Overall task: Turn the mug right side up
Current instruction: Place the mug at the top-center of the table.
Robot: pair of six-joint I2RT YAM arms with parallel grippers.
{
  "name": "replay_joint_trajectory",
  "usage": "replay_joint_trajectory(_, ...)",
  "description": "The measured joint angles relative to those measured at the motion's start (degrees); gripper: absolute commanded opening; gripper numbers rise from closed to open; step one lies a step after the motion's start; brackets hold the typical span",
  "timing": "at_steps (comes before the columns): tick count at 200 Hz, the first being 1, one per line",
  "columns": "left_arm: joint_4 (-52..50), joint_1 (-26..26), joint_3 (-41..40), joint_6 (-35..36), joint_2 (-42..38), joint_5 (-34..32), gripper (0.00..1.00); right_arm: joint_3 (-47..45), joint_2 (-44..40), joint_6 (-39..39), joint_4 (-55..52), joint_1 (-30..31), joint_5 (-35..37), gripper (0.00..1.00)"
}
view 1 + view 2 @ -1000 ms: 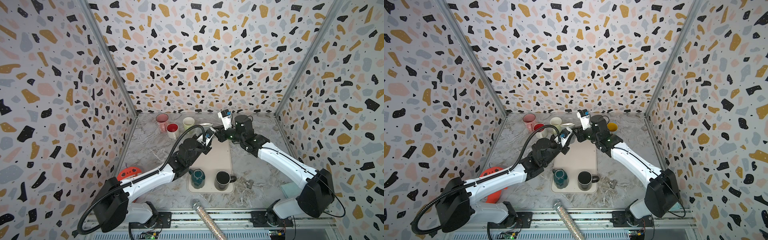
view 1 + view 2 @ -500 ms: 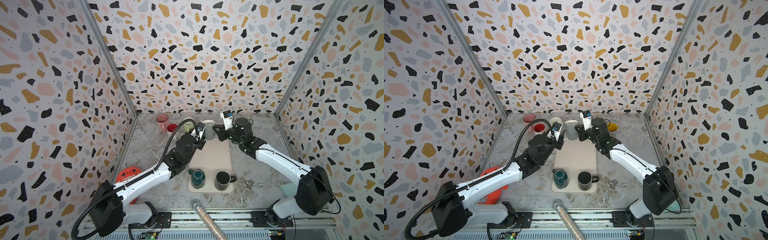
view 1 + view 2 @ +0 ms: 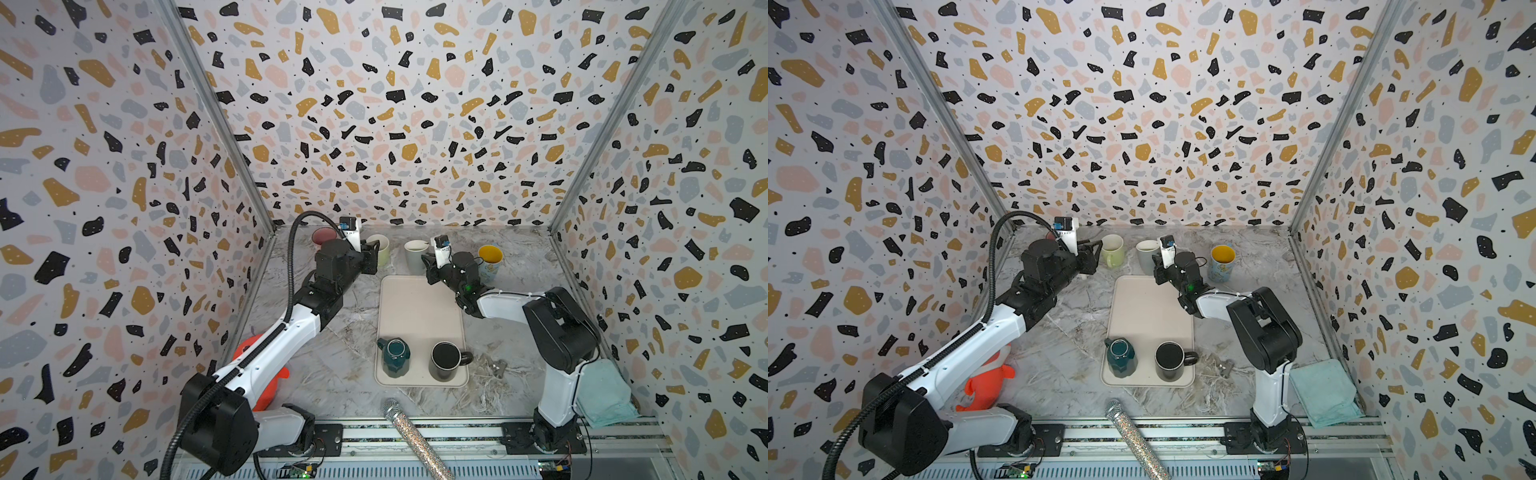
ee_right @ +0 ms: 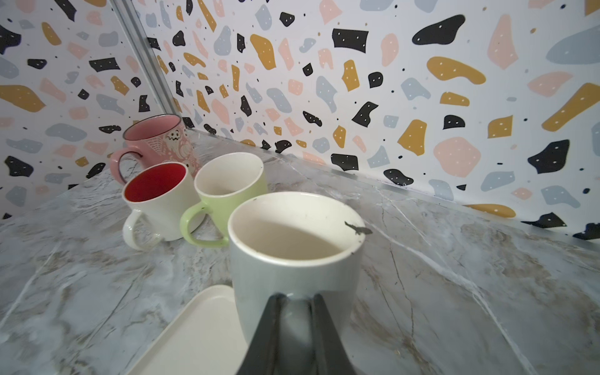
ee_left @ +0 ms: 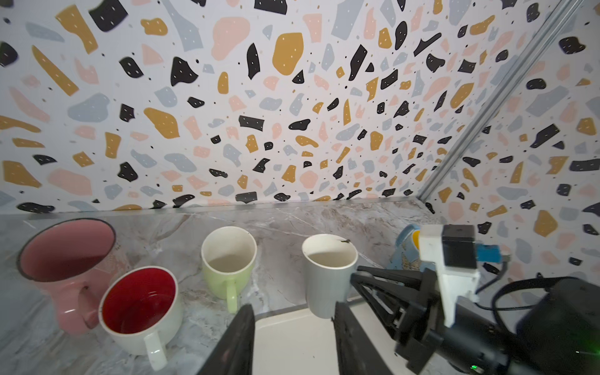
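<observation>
My right gripper point(image 4: 296, 308) is closed on the handle of the grey mug point(image 4: 295, 256). In the right wrist view its 2 fingers point(image 4: 272, 324) pinch the handle from either side, with the mug body directly ahead of them. The mug is upright, mouth up, at the far edge of the tray point(image 3: 419, 316), towards the back wall. I cannot tell whether its base rests on the marble table point(image 3: 345, 374) or hangs just above it. In both top views the gripper reaches the mug from the side nearer the yellow mug point(image 3: 489, 257).

My left gripper point(image 3: 372, 259) is spread apart and holds nothing. In the left wrist view the grey mug point(image 5: 329, 276) is just ahead of the gap between its fingers, clear of both. The green mug point(image 5: 229, 263) stands just beside the grey mug, apart from it. Beyond it are the red-lined mug point(image 5: 139, 302) and the pink mug point(image 5: 65, 256), all 3 mouth up.
</observation>
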Motion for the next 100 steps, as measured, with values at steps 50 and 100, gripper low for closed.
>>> replay_joint_trajectory(50,-0.48,1.79,0.31,-4.48,2.97,7.78,0.4,6.36,9.33,-1.44,7.45,-0.31,2.56,0.0)
replay_joint_trajectory(100,-0.35,3.02,0.31,-6.1,4.15,10.88,0.4,12.52,15.41,-1.7,10.23,-0.42,3.15,0.0)
